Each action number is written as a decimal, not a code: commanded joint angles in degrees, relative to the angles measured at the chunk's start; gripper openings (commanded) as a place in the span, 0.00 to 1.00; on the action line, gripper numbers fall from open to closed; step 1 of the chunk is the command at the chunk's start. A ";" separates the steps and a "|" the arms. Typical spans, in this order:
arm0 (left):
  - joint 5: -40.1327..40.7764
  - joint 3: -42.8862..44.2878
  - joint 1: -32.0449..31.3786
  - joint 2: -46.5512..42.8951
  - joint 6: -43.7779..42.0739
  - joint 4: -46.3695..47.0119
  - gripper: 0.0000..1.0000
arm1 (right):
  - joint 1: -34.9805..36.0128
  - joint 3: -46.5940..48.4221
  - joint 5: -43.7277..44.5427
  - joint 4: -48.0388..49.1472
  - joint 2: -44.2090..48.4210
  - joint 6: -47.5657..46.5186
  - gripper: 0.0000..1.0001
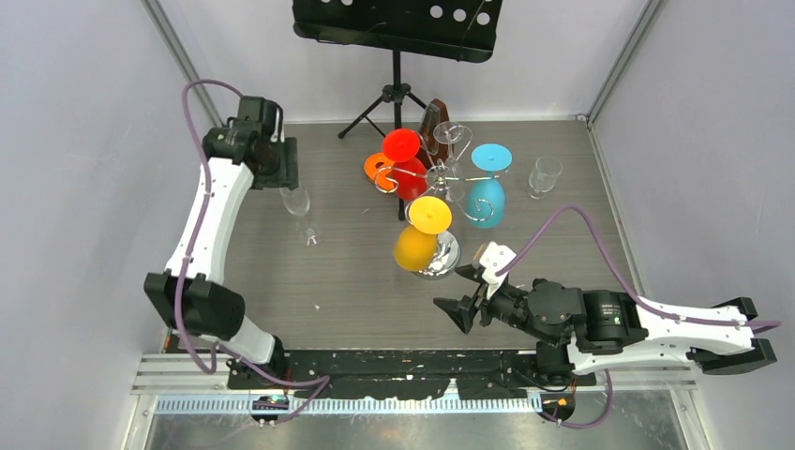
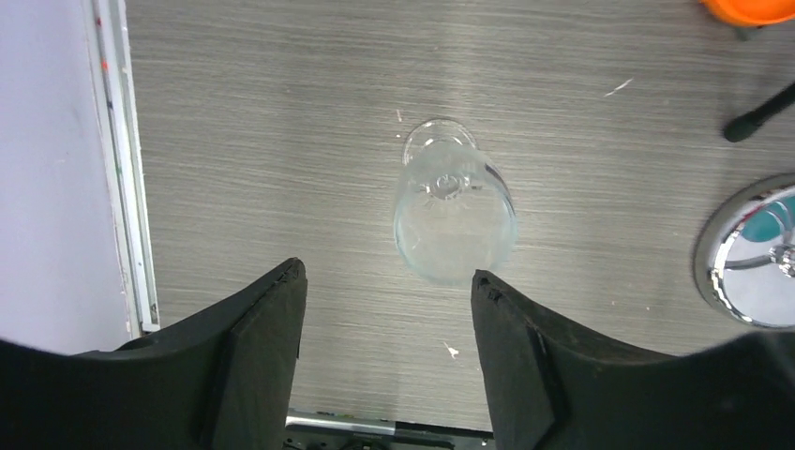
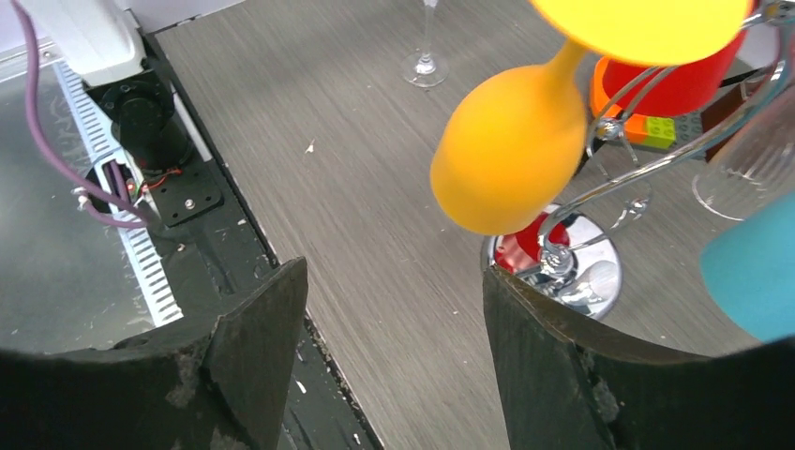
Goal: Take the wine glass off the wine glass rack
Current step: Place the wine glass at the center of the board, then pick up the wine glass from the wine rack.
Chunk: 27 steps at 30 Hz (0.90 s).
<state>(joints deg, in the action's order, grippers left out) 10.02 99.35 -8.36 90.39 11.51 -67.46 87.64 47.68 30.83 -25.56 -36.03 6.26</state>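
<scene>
Both pairs of jaws stand apart, gripping nothing. Left gripper point(image 2: 386, 272) hangs over a clear wine glass point(image 2: 455, 206) standing upright on the grey wood-grain table point(image 1: 328, 281), apart from the rack. Right gripper point(image 3: 394, 270) faces the chrome wire rack point(image 1: 439, 176). On it, a matte yellow wine glass point(image 1: 413, 248) hangs inverted, with its flat foot up, rounded bowl down and long axis tilted, beside the round mirror base point(image 3: 586, 277).

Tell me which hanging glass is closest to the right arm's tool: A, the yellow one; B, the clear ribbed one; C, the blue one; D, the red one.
A: the yellow glass hangs upside down from the rack just ahead of the open right tool, while the blue glass and red glass hang farther off.
</scene>
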 commanded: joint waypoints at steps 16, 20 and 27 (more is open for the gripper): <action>-8.47 -12.52 -11.05 -29.33 2.61 7.77 0.81 | -0.05 27.71 15.03 -21.92 -4.03 6.74 0.80; -15.99 -16.23 -13.15 -34.12 4.47 10.61 0.85 | -0.04 32.03 16.11 -25.14 -5.95 10.25 0.80; -30.57 -25.59 -13.71 -41.34 4.86 17.26 0.88 | -1.60 38.55 17.86 -28.97 -9.69 16.32 0.79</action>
<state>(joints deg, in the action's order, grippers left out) -9.26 77.78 -21.78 52.03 15.46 -57.23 87.33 82.61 46.19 -52.47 -44.01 17.58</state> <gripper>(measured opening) 0.873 0.795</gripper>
